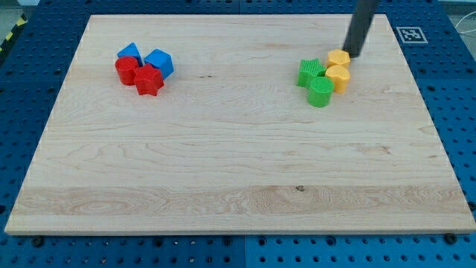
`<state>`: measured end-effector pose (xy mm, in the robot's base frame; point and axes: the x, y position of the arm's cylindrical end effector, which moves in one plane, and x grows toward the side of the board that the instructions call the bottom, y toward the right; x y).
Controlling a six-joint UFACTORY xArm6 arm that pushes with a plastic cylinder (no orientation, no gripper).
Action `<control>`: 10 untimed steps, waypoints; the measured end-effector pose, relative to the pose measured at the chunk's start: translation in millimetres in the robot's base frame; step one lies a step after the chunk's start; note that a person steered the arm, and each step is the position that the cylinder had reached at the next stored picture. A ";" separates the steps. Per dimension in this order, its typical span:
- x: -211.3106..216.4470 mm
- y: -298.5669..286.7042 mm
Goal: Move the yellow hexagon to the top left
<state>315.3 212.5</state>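
Note:
The yellow hexagon (pixel 338 58) lies at the view's upper right on the wooden board (pixel 238 171). My tip (pixel 352 55) rests just to its right, touching or nearly touching it. Below the hexagon sits a second yellow block (pixel 338 76), rounded in shape. A green star-like block (pixel 311 71) lies to the left of the yellow pair, and a green cylinder (pixel 320 92) lies below it. These blocks form one tight cluster.
At the view's upper left is another cluster: a blue triangle-like block (pixel 129 53), a blue block (pixel 159 62), a red block (pixel 126 70) and a red star-like block (pixel 149 79). A marker tag (pixel 410 33) sits beyond the board's top right corner.

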 end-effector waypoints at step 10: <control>-1.2 -82.8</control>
<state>314.1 129.7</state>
